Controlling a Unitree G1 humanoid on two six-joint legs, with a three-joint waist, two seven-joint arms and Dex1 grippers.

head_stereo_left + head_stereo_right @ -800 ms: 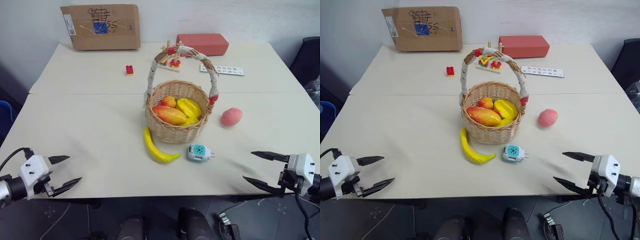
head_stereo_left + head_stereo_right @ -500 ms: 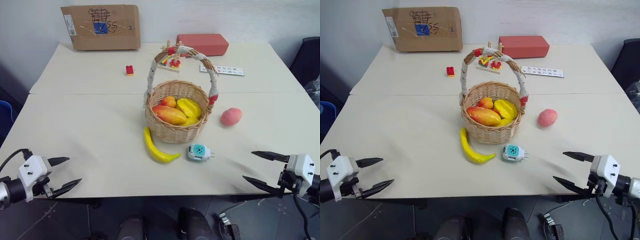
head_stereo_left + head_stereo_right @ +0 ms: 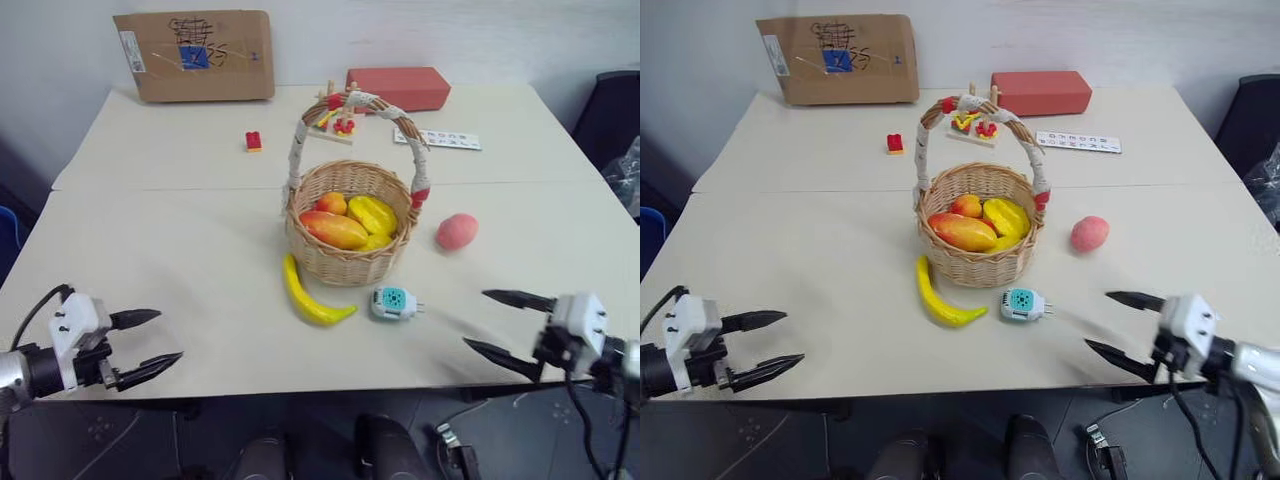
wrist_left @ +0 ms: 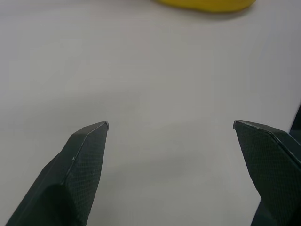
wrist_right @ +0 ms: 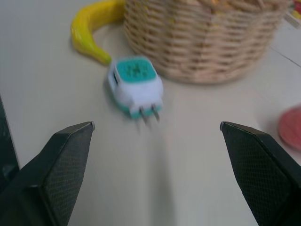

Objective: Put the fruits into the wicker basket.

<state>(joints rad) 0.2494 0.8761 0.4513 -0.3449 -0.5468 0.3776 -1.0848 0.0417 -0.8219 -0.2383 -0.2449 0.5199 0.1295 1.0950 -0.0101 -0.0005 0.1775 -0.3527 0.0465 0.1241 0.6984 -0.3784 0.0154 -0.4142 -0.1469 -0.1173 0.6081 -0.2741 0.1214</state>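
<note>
The wicker basket stands mid-table and holds an orange-red mango, a small round fruit and yellow pieces. A yellow banana lies on the table against the basket's near left side. To the basket's right sits a pink peach. My left gripper is open over the table's near left edge, well short of the banana. My right gripper is open at the near right edge, pointing toward the basket with the peach off to one side.
A teal-and-white gadget lies just right of the banana, in front of my right gripper. Far back are a cardboard box, a red box, a small red block, a wooden toy and a printed card.
Both grippers have edged a little inward over the table's near edge, still open. The head view has shifted slightly. The fruits and basket have not moved.
</note>
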